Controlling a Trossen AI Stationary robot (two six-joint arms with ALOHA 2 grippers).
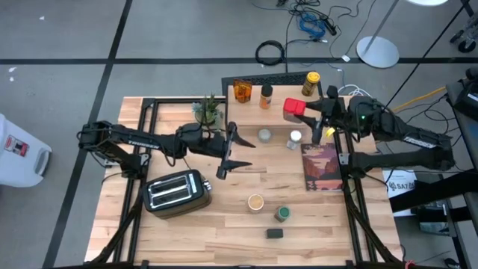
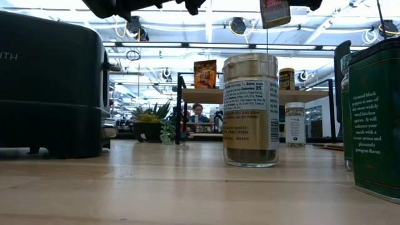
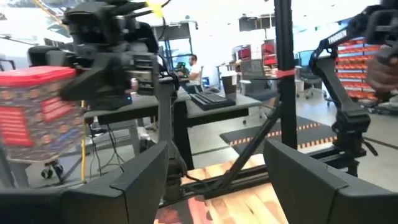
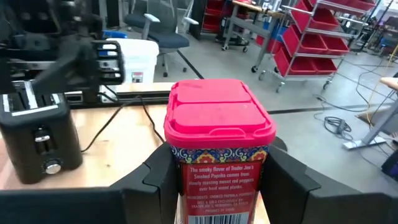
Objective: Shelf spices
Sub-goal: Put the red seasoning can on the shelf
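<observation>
My right gripper (image 1: 300,110) is over the right part of the shelf (image 1: 250,112), a light wood top on black legs, and is shut on a red-lidded paprika tin (image 4: 219,134). The tin also shows at the top of the low view (image 2: 275,12). An amber jar (image 1: 241,90), an orange bottle (image 1: 266,96) and a yellow-lidded jar (image 1: 311,83) stand along the shelf's far edge. Two small jars (image 1: 264,134) (image 1: 295,139) stand near its front edge. My left gripper (image 1: 236,152) hangs open above the table's middle, touching nothing. My right gripper pinches the paprika tin between its two fingers (image 4: 158,180), one on each side wall (image 4: 181,171) below the red lid. The fingers come about level from the table's right. The tin stands upright in the hold, lifted clear above the shelf.
A black toaster (image 1: 175,193) sits at the near left and a potted plant (image 1: 208,110) left of the shelf. A tan-lidded jar (image 1: 256,202), a green jar (image 1: 282,214) and a black tin (image 1: 275,234) stand on the near table. A picture card (image 1: 323,168) lies at the right.
</observation>
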